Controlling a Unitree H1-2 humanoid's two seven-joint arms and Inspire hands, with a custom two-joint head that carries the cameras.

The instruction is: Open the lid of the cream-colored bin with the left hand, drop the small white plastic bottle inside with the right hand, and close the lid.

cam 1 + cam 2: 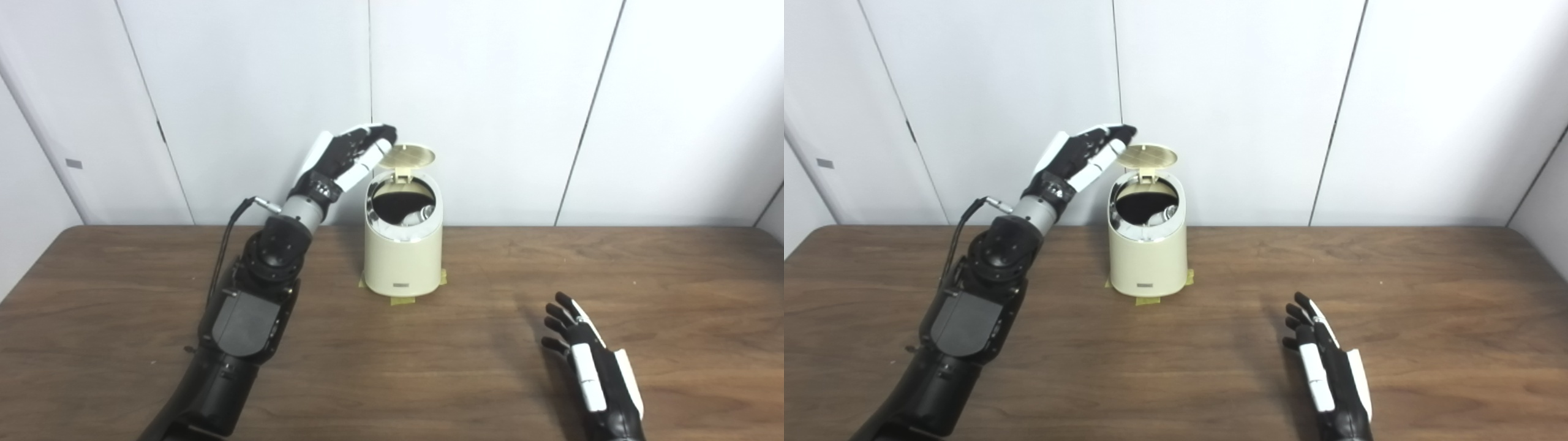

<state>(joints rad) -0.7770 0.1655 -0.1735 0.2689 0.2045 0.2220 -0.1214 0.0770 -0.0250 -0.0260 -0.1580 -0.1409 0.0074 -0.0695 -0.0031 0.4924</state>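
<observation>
Black-and-white left hand (352,156): raised, fingers extended, tips at the left edge of the upright lid (409,155), gripping nothing.
Lid direction: just right of those fingertips, so this hand is far nearer for closing.
Bottle (422,214): lying inside the cream bin (402,257).
Right hand (1326,367): empty, fingers spread, near table (1427,294) edge.
</observation>
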